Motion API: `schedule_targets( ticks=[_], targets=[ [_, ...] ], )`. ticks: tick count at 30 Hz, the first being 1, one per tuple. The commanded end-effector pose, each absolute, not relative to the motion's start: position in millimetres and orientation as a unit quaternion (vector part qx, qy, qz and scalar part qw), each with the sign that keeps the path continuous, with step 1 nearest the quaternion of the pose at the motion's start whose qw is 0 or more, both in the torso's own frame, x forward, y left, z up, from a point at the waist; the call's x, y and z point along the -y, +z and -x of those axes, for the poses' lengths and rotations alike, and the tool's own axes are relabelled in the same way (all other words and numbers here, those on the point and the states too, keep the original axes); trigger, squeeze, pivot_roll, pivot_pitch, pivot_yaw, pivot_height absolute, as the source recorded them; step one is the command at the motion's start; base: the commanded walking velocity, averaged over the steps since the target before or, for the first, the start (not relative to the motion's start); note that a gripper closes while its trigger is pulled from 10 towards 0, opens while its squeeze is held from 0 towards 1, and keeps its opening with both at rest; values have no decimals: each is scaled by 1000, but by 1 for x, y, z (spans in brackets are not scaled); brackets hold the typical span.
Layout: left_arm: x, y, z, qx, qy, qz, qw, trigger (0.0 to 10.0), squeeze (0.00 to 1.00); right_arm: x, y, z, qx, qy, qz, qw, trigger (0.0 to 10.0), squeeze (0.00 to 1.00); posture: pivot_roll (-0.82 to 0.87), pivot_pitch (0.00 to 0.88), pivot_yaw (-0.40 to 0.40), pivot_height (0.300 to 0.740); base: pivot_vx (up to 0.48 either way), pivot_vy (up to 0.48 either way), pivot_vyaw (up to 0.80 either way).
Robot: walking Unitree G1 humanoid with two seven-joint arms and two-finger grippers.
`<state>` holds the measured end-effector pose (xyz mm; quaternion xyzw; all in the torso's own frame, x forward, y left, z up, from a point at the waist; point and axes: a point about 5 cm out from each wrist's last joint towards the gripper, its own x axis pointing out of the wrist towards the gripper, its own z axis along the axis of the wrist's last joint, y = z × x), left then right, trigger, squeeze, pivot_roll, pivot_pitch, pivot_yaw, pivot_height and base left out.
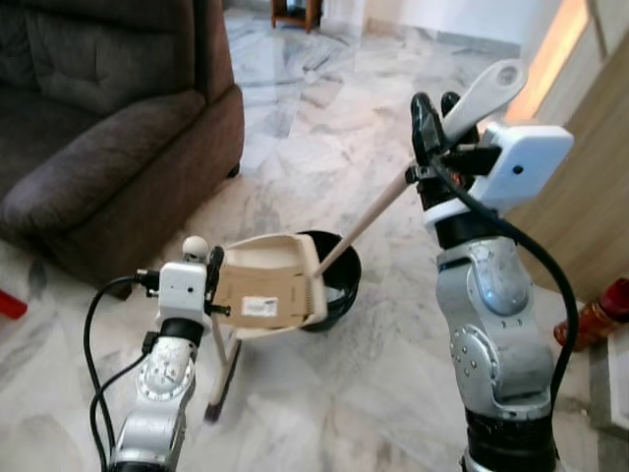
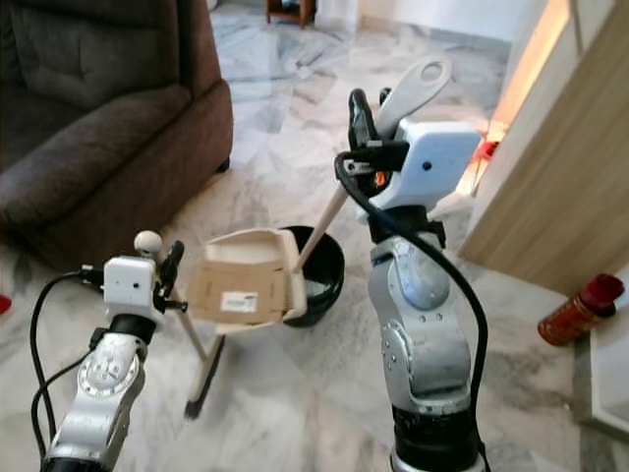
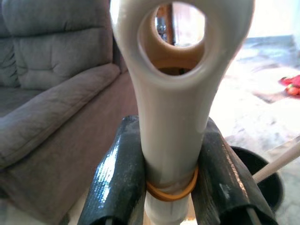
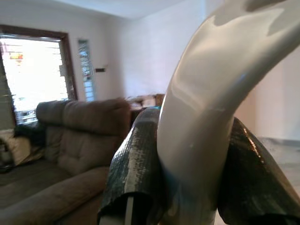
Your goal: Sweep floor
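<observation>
Currently: left end effector (image 1: 210, 280) pinching cream plastic broom handle (image 1: 200, 246); right end effector (image 1: 435, 116) clamping long cream dustpan handle (image 1: 482, 95), holding dustpan with cardboard in it beside black round bin (image 1: 339, 280)

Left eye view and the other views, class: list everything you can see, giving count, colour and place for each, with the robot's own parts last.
sofa: one, dark brown, at the left
bin: one, black, round, on the floor in the middle
dustpan: one, cream, tilted in front of the bin
broom: one, cream stick, slanting down at the near left of the dustpan
bottle: one, red, on the floor at the right
cabinet: one, light wood, at the right
floor: grey-white marble
left gripper: black, shut on the broom handle
right gripper: black, shut on the dustpan handle, raised
</observation>
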<state>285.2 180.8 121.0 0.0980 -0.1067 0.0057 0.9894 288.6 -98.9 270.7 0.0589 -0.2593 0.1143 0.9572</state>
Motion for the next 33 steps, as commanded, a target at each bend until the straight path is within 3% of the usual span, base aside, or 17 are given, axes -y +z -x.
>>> schedule_targets(
  ticks=[1, 33],
  targets=[
    [-176, 131, -286, 134, 2, -104, 986, 10000, 0, 101, 283, -281, 298, 117, -75, 944, 10000, 0, 119, 131, 1, 740, 262, 0, 0],
    [-175, 132, -288, 139, 4, -100, 985, 10000, 0, 99, 287, -282, 306, 123, -79, 941, 10000, 0, 121, 118, -8, 740, 266, 0, 0]
  ],
)
